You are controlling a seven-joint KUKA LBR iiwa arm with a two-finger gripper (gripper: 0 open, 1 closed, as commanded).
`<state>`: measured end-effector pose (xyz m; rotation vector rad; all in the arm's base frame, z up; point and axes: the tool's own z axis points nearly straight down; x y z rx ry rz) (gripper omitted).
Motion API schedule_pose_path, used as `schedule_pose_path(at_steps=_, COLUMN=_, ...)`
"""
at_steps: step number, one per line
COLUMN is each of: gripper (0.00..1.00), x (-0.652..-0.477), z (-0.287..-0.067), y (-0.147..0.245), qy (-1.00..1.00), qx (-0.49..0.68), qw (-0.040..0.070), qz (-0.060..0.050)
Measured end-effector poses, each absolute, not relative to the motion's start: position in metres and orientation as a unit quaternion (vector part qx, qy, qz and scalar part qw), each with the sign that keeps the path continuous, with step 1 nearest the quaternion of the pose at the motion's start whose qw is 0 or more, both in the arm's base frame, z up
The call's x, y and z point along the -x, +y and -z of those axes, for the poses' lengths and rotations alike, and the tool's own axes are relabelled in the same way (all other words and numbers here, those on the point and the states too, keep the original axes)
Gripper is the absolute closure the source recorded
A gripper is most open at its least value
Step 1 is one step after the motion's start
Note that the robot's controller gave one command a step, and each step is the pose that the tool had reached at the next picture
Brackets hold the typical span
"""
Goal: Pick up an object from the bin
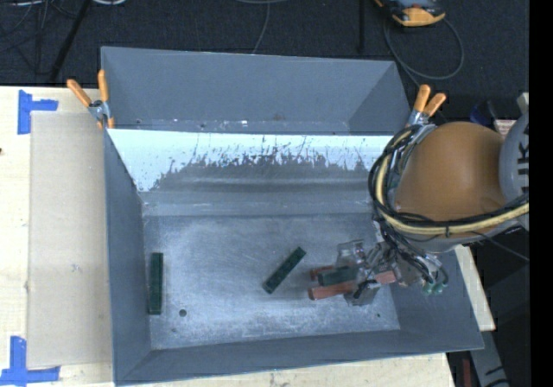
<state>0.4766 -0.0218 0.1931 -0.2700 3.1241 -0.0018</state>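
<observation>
Hovering tool [361, 283] over reddish block [325, 292], btm-right.

We see a grey bin [259, 100], its floor speckled pale and its far wall streaked with dark scratches. At the lower left of the frame is a dark green bar [155, 283], and near the centre a dark green block [284, 269]. At the lower right are a reddish-brown piece [327, 292], the black-and-silver gripper [367, 280], an orange-brown cover [454, 169] and black and yellowish cables [384, 204].
</observation>
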Motion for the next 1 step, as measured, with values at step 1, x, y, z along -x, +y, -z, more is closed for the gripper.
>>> schedule_pose_path(at_steps=1, gripper=1.0, x=-0.4799, z=-0.2953, y=-0.065, qy=0.95, qx=0.312, qw=0.001, qz=0.001)
